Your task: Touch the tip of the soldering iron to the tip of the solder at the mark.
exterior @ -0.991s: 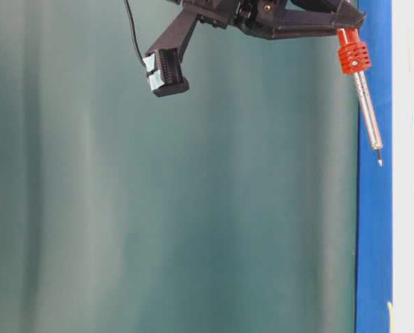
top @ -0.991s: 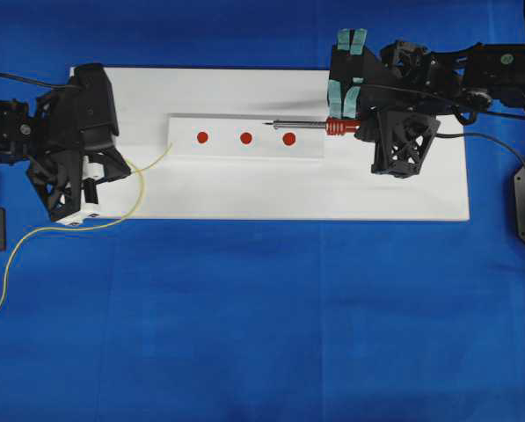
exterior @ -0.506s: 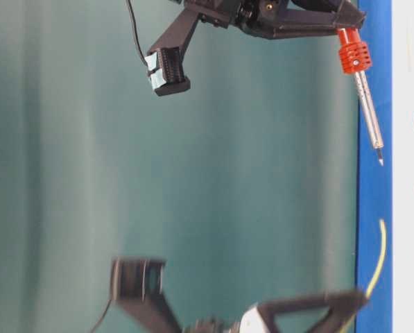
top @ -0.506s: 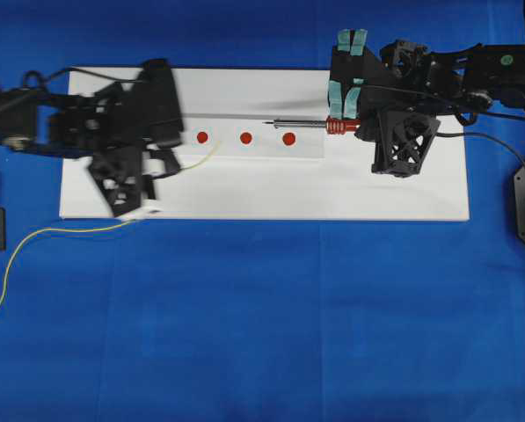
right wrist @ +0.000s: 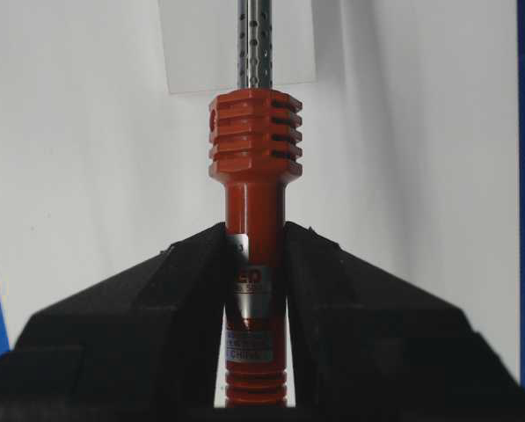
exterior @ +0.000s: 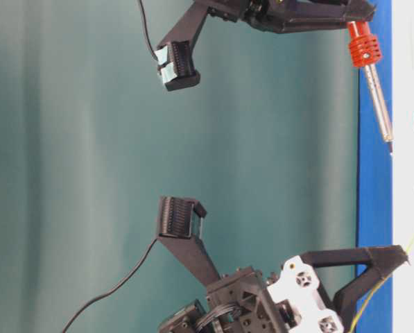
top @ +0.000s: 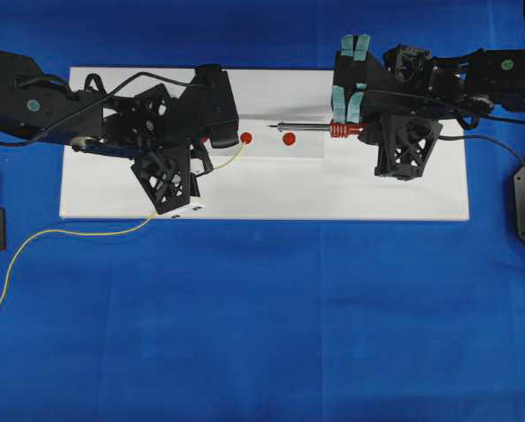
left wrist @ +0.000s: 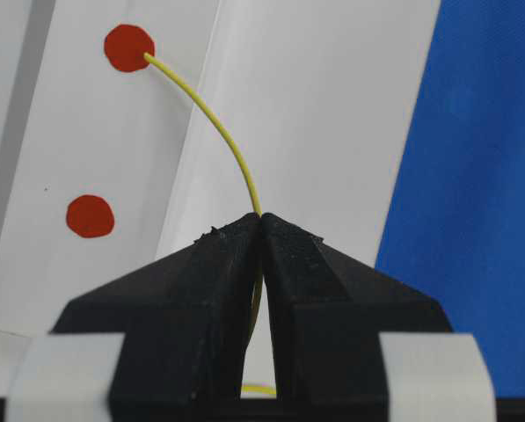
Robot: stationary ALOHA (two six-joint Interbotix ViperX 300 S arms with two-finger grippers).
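I see the blue cloth (top: 262, 334) under everything, and on it the white board (top: 403, 193) carrying a raised white strip (top: 306, 148) with red dots. My left gripper (left wrist: 260, 220) sits over the strip's left end, jaws pinched together on the solder (left wrist: 227, 141), whose tip seems to touch the middle dot (top: 245, 138), though I can't be sure of contact. My right gripper (right wrist: 255, 264) near the board's right back edge is clamped on the soldering iron (top: 319, 127); its tip hangs above the strip just beyond the right dot (top: 288, 139), apart from the solder.
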